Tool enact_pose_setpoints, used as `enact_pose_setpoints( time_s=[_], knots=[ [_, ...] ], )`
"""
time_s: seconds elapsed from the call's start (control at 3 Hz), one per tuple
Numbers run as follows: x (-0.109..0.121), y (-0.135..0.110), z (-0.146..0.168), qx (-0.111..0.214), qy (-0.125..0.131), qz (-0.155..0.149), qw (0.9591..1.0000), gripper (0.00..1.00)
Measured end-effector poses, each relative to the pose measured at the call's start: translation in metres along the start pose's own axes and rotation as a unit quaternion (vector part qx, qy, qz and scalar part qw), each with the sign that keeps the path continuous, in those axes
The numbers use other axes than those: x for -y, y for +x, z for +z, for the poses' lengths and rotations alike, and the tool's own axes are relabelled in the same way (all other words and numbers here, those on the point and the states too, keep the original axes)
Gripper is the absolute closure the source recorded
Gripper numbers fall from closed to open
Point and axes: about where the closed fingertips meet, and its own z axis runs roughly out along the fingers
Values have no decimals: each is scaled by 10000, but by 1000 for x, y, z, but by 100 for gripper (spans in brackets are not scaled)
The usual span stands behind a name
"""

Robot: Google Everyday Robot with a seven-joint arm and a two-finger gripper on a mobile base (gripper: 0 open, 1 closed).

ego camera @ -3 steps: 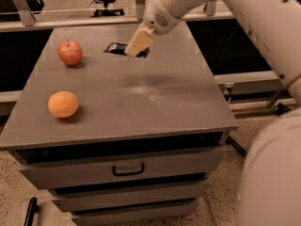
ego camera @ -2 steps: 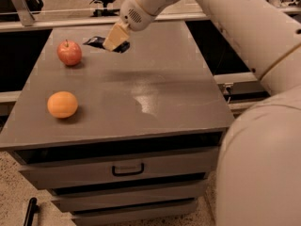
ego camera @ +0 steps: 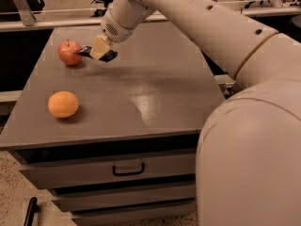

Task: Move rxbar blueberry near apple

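Note:
The red apple [ego camera: 69, 52] sits on the grey table top [ego camera: 155, 84] at the far left. My gripper [ego camera: 100, 49] hangs just right of the apple, a little above the table. It is shut on the rxbar blueberry [ego camera: 96, 54], whose dark ends stick out on both sides of the tan fingers [ego camera: 99, 47]. The bar's left end almost reaches the apple.
A round orange fruit [ego camera: 63, 104] lies on the table's front left. The table is a cabinet with drawers and a dark handle [ego camera: 128, 169] below. My large white arm fills the right side of the view. Rails and chairs stand behind the table.
My gripper has carried the bar leftward and slightly toward the front, from mid-back of the table to right beside the apple.

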Motion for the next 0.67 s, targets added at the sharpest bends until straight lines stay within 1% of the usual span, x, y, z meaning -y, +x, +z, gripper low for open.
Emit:
enact_pose_setpoints(
  time_s=[0.33, 0.67],
  knots=[
    [0, 0, 0, 0, -1, 0, 10000, 100],
    [0, 8, 8, 76, -13, -6, 10000, 100]
  ],
)
